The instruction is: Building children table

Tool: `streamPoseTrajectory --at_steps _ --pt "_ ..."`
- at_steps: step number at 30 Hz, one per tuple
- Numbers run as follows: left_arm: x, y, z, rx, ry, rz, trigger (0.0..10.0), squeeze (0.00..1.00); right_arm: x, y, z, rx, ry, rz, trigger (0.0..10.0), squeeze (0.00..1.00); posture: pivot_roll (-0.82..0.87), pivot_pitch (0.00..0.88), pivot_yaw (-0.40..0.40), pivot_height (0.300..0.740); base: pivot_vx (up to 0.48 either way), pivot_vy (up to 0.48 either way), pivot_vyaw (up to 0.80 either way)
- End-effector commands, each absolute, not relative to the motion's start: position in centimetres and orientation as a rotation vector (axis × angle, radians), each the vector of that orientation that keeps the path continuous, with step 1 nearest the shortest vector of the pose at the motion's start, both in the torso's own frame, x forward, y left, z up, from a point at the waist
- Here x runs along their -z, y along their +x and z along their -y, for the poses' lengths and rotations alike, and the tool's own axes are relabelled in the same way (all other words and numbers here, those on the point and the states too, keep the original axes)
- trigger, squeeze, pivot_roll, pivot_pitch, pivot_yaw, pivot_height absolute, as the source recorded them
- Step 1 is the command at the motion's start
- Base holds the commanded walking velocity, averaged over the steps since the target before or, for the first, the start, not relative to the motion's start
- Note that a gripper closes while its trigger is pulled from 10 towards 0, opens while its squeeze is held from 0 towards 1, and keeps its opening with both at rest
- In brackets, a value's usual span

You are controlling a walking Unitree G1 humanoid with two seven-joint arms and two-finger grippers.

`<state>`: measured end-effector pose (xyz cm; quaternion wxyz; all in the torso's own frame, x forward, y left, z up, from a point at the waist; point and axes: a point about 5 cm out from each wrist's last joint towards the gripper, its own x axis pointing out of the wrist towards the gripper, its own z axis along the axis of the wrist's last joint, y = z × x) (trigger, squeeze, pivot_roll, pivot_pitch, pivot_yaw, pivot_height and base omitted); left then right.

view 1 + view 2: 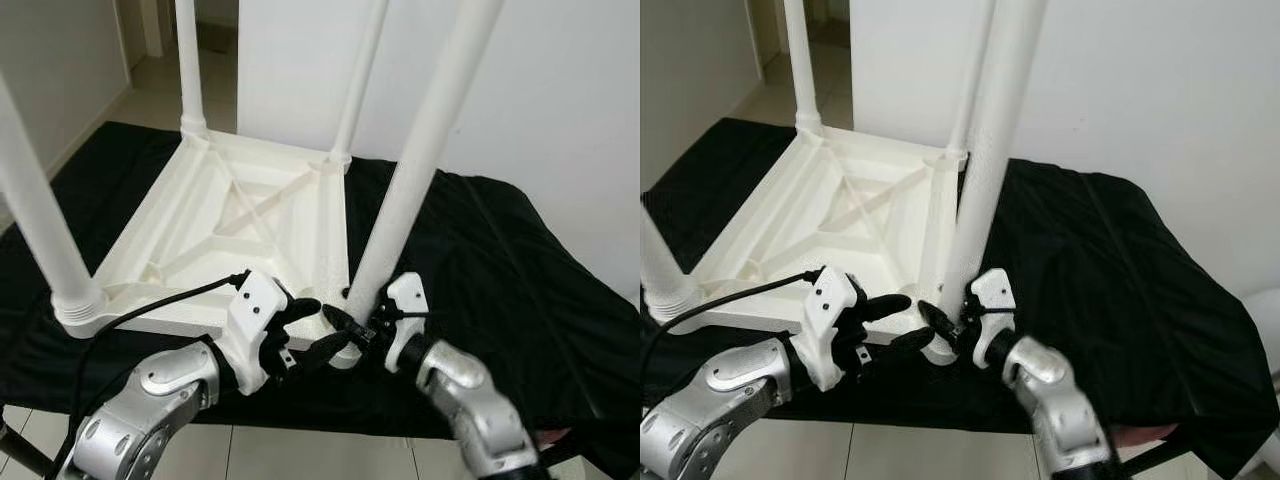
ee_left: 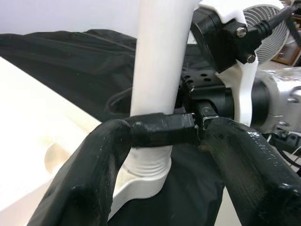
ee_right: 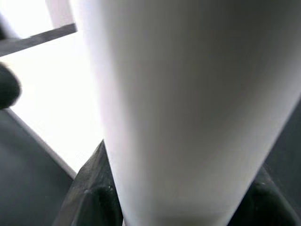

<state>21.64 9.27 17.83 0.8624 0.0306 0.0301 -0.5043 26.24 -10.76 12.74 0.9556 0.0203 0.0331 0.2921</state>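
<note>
The white children's table [image 1: 230, 215] lies upside down on a black cloth [image 1: 490, 260], its four legs pointing up. My right gripper [image 1: 358, 325] is shut on the base of the near right leg [image 1: 420, 170], just above its threaded socket. That leg [image 3: 188, 103] runs between the fingers in the right wrist view. My left gripper [image 1: 312, 330] is open at the same corner, its two fingers [image 2: 89, 179] spread to either side of the leg's base [image 2: 160, 56] without clamping it. A right finger [image 2: 162, 129] crosses in front of the leg there.
The other legs stand at the near left [image 1: 40, 220], far left [image 1: 188, 60] and far right [image 1: 362, 70]. A white wall [image 1: 560, 90] rises behind the table. The cloth drops off at the near edge to a tiled floor [image 1: 300, 455].
</note>
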Motion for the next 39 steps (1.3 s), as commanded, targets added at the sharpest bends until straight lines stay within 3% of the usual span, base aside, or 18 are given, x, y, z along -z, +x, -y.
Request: streamPoseTrajectory --at_steps 1,6,11,12,13,14,21,22,34,35,39 --pt "-17.9 21.7 -9.2 0.996 0.070 -0.058 10.0 0.00 -11.4 26.3 12.7 -0.433 0.024 -0.154 0.0 0.00 0.04 0.000 -0.145 0.740 0.000 0.000 0.00" --pt "-18.0 21.7 -9.2 1.004 0.079 -0.060 10.0 0.00 -11.2 26.5 13.0 -0.131 0.073 -0.144 0.0 0.00 0.03 0.000 -0.129 0.740 0.000 0.000 0.00" --pt "-18.0 21.8 -9.2 1.011 0.085 -0.059 10.0 0.00 -11.5 26.7 12.6 -0.079 0.061 -0.137 0.0 0.00 0.03 0.000 -0.126 0.740 0.000 0.000 0.00" --pt "-18.0 21.8 -9.2 1.010 0.091 -0.054 10.0 0.00 -11.7 26.8 12.4 -0.082 0.036 -0.132 3.2 0.00 0.03 0.000 -0.126 0.740 0.000 0.000 0.00" --pt "-18.0 21.9 -9.2 1.009 0.095 -0.050 10.0 0.00 -11.7 26.8 12.4 -0.084 0.018 -0.128 3.2 0.00 0.03 0.000 -0.126 0.740 0.000 0.000 0.00" --pt "-18.1 21.9 -9.1 1.008 0.097 -0.047 10.0 0.00 -11.8 26.8 12.4 -0.092 0.007 -0.124 10.0 0.00 0.03 0.000 -0.126 0.740 0.000 0.000 0.00" --pt "-18.3 22.1 -9.0 0.998 0.101 -0.028 10.0 0.00 -12.0 26.7 12.9 -0.173 0.013 -0.091 10.0 0.00 0.02 0.000 -0.127 0.740 0.000 0.000 0.00" --pt "-18.3 22.2 -9.0 0.993 0.101 -0.028 10.0 0.00 -12.0 26.7 13.2 -0.205 0.023 -0.083 10.0 1.00 0.02 0.000 -0.125 0.740 0.000 0.000 0.00" --pt "-17.7 22.0 -8.8 1.012 0.140 -0.035 10.0 0.00 -13.1 27.2 15.0 -0.483 -0.034 0.002 10.0 1.00 0.02 0.000 -0.124 0.740 0.000 0.000 0.00" --pt "-17.7 22.0 -8.8 1.012 0.139 -0.036 10.0 0.00 -13.3 27.2 15.2 -0.544 -0.030 0.004 10.0 0.00 0.03 0.000 -0.124 0.740 0.000 0.000 0.00" --pt "-17.7 21.9 -8.7 1.022 0.124 -0.047 10.0 0.00 -13.7 27.2 15.7 -0.672 -0.052 0.016 10.0 0.00 0.03 0.000 -0.124 0.740 0.000 0.000 0.00"
